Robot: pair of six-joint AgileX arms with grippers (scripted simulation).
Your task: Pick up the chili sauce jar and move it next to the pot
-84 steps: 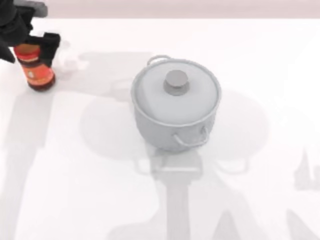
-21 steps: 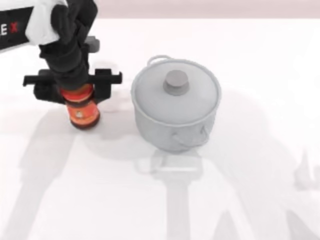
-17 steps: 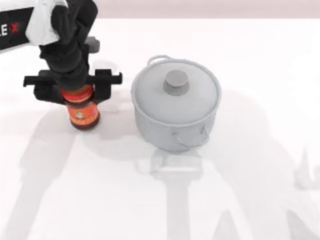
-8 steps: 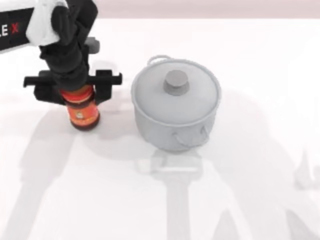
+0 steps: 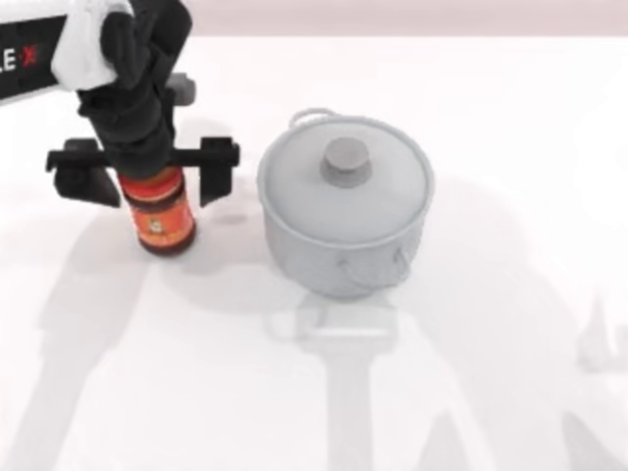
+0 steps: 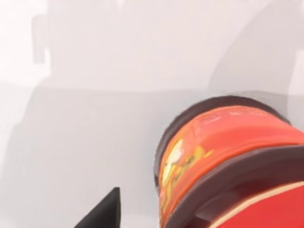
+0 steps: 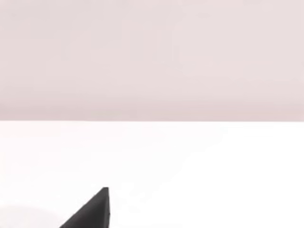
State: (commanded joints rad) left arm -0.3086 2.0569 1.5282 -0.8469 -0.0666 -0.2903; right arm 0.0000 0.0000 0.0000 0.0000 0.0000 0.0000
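The chili sauce jar [image 5: 163, 216], with a red-orange lid and label, stands upright on the table to the left of the pot [image 5: 345, 201], a short gap between them. My left gripper [image 5: 144, 169] hovers right over the jar's lid, open, its black fingers [image 5: 218, 169] spread wide on either side and clear of the jar. In the left wrist view the jar [image 6: 223, 156] fills the corner and one finger [image 6: 102, 213] stands apart from it. The pot is pale grey, lid on, with a grey knob [image 5: 345, 160].
My right arm is outside the top view; only a dark tip of the right gripper [image 7: 95, 211] shows in its wrist view, over bare white table below a pale back wall. Arm shadows lie across the white tabletop [image 5: 510, 373].
Five seconds ago the jar was at the far left; the left gripper carried it beside the pot. In the last half second the fingers spread apart and let go of the jar.
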